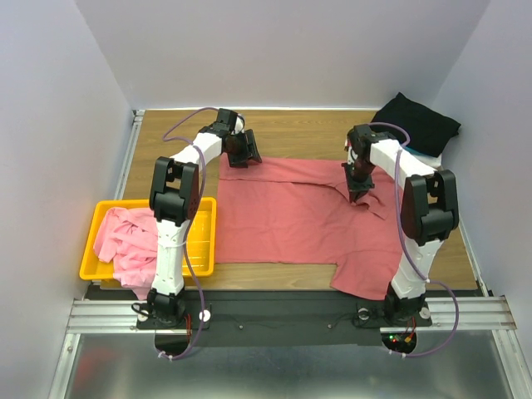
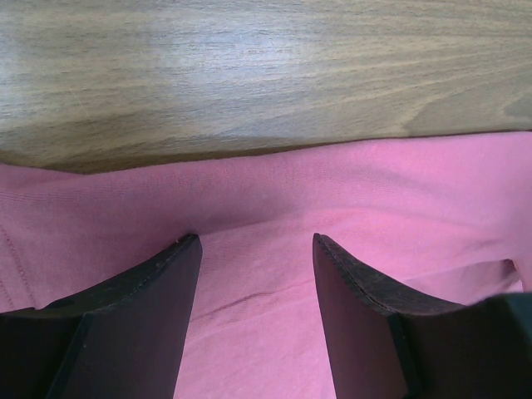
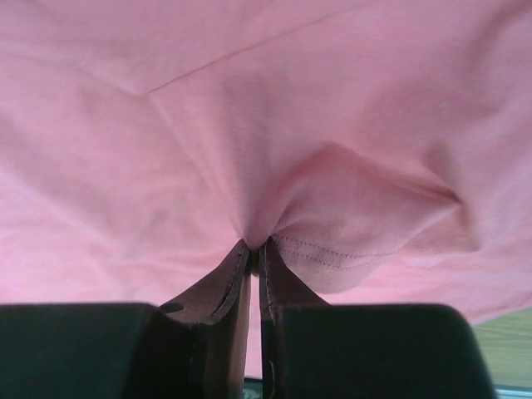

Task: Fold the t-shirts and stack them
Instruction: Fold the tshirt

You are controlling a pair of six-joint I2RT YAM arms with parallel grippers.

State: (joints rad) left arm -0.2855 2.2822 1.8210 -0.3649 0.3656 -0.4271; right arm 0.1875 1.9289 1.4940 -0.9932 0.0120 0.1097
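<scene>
table bears red shirt, black shirt, yellow basket

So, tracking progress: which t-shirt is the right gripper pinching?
The dusty-red t-shirt spread mid-table; the right gripper is shut on it. The pink t-shirt lies in the yellow basket, the black t-shirt at the far right corner.

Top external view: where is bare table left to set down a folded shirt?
Bare table: the far strip between the back wall and the red shirt, running to the black shirt; and the far-left corner beyond the yellow basket, under the left arm. Crowded: the centre under the red shirt, the basket holding the pink shirt.
</scene>
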